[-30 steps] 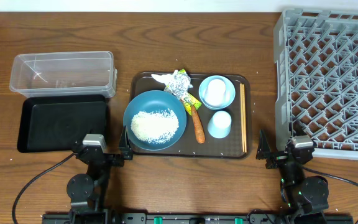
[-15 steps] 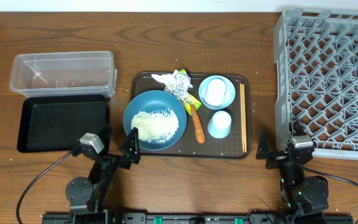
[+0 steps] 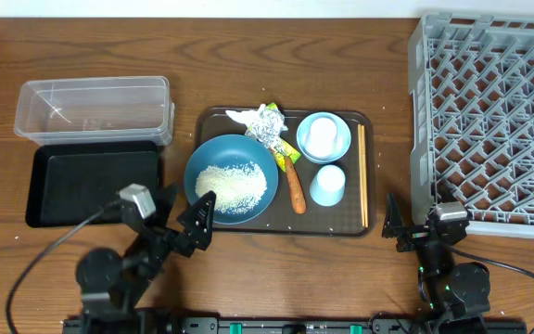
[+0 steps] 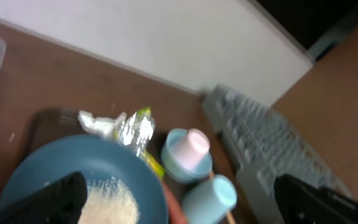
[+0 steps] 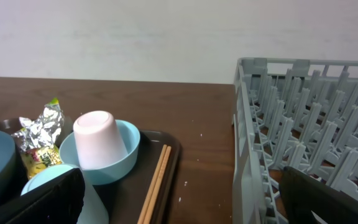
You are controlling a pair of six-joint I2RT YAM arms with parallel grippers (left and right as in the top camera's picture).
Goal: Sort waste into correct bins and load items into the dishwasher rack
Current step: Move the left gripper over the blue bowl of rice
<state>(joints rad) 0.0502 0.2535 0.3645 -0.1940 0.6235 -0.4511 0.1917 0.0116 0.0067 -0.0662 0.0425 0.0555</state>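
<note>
Far left: clear plastic rectangular tub (image 3: 94,109), with shallow black rectangular tray (image 3: 91,186) against its near side. Left gripper (image 3: 184,215) spread wide, nothing between fingers, overlapping in view near-left rim of large dark-blue round bowl (image 3: 213,153); contact unclear. Loose white rice (image 3: 231,186) in that bowl, on brown serving tray (image 3: 341,223). Same tray: crumpled silver foil (image 3: 269,125), yellow-green wrapper (image 3: 288,149), orange carrot-like stick (image 3: 295,192), white cup (image 3: 319,136) inverted in small pale-blue bowl (image 3: 343,130), pale-blue cup (image 3: 328,185), thin wooden chopsticks (image 3: 362,176) along right edge. Right gripper (image 3: 408,227) spread, empty, between tray and grey lattice dishwasher rack (image 3: 489,121).
</note>
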